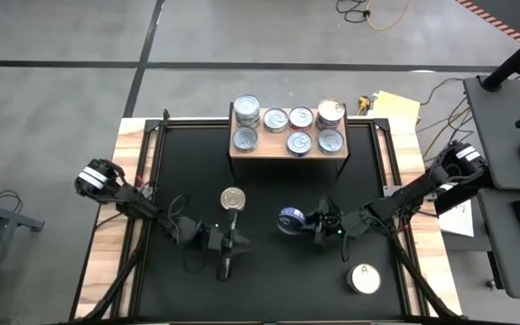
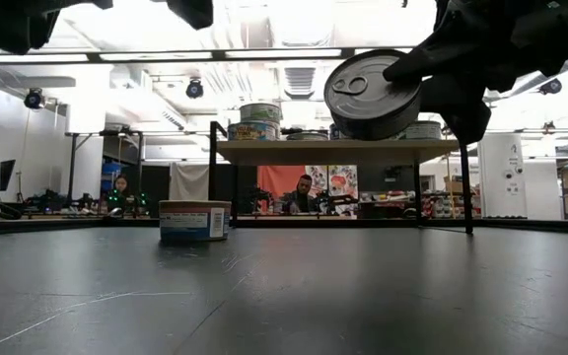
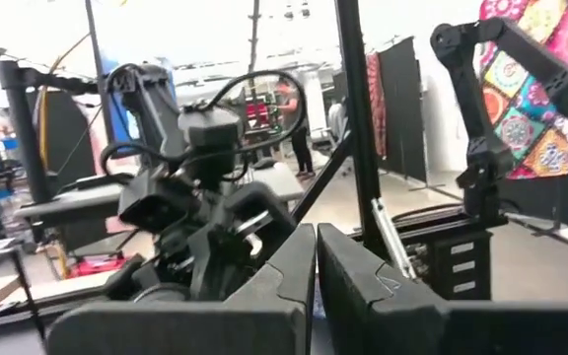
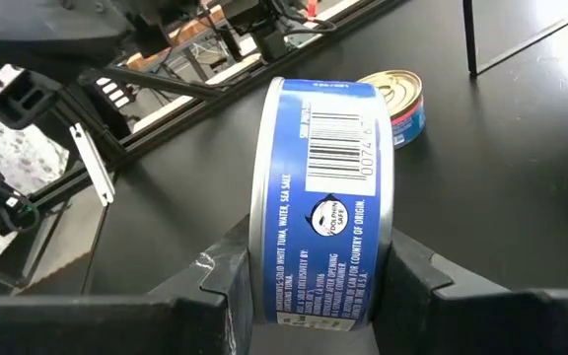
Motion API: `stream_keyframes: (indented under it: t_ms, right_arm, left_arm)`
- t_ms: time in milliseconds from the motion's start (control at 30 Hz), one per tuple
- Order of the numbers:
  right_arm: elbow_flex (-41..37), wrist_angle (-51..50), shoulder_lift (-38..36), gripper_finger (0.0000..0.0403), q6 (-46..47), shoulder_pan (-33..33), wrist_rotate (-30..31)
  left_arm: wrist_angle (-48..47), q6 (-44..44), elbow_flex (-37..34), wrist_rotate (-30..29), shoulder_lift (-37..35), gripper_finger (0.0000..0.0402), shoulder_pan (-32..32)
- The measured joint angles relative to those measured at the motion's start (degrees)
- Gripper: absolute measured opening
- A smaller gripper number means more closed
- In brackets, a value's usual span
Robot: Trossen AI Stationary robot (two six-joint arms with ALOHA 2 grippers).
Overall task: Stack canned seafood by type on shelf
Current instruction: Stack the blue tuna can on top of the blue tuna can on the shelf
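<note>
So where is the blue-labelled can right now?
The blue-labelled can is clamped on edge in the right gripper, lifted off the black table right of centre in the high view, with the gold-topped can to its left, short of the shelf.

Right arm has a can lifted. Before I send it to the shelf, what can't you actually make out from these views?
- Lids of the lower cans in the shelf stacks: high view, covered by the cans on top.
- Labels of the shelf's cans: low view, too small, partly behind the blue-labelled can in the right gripper.
- Lone can near the table's front right: type unreadable, high view, too small.
- Left gripper, shut: its view shows no cans.
</note>
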Motion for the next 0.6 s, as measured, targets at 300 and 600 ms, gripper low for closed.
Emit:
stream_keyframes:
  t_ms: [300, 600]
  right_arm:
    - [0.0, 0.2, 0.0, 0.0135, 0.3, 0.0, -1.7]
    - [0.0, 1.5, 0.0, 0.0135, -0.4, 0.5, -2.5]
  left_arm:
    - [-1.3, -6.3, 1.8, -8.9, 0.1, 0.0001, 0.0]
    - [-13.8, -17.8, 5.4, -16.6, 0.2, 0.0074, 0.4]
